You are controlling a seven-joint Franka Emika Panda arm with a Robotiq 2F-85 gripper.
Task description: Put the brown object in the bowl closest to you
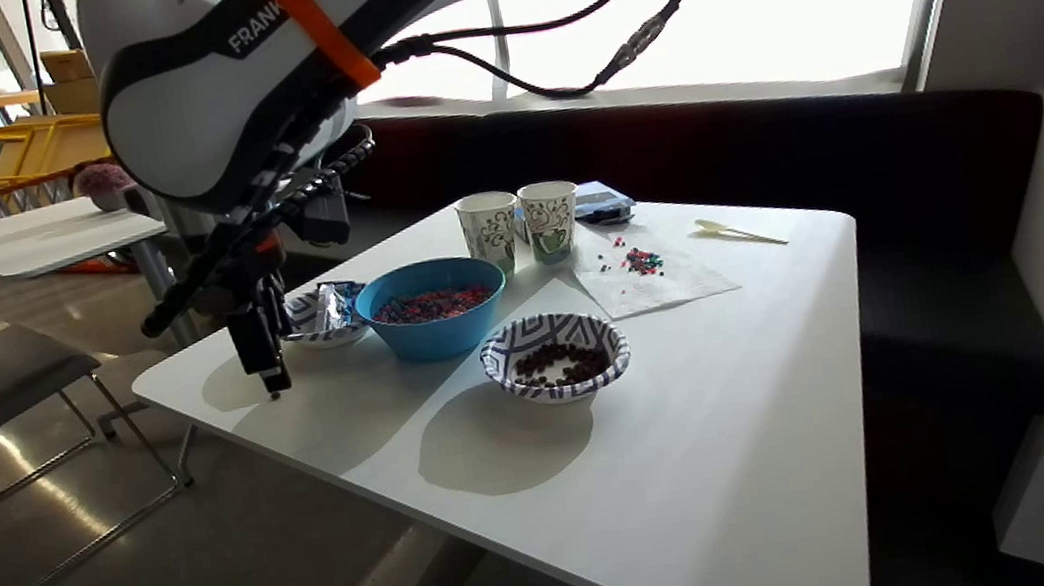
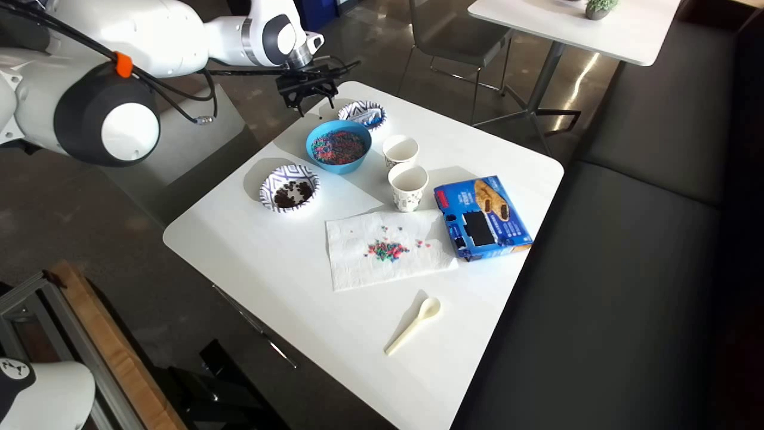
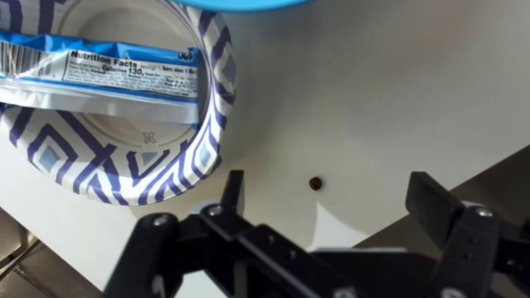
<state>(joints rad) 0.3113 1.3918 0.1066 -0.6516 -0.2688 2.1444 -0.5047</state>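
A small dark brown ball (image 3: 315, 183) lies on the white table near its edge. It is a tiny dark spot in both exterior views (image 1: 274, 396) (image 2: 320, 117). My gripper (image 3: 327, 180) is open and empty above it, with the ball between the fingertips in the wrist view. The gripper also shows in both exterior views (image 1: 273, 378) (image 2: 317, 110). A patterned bowl (image 1: 552, 329) holds many brown balls; it also shows in an exterior view (image 2: 289, 173). A second patterned bowl (image 3: 178, 165) with a blue-and-silver wrapped bar (image 3: 124, 74) stands beside the gripper.
A blue bowl (image 1: 437, 337) of coloured pieces stands between the patterned bowls. Two paper cups (image 2: 407, 185) (image 2: 400, 149), a napkin (image 2: 352, 269) with coloured pieces, a blue box (image 2: 486, 218) and a pale spoon (image 2: 412, 325) are on the table. Table edge is close to the gripper.
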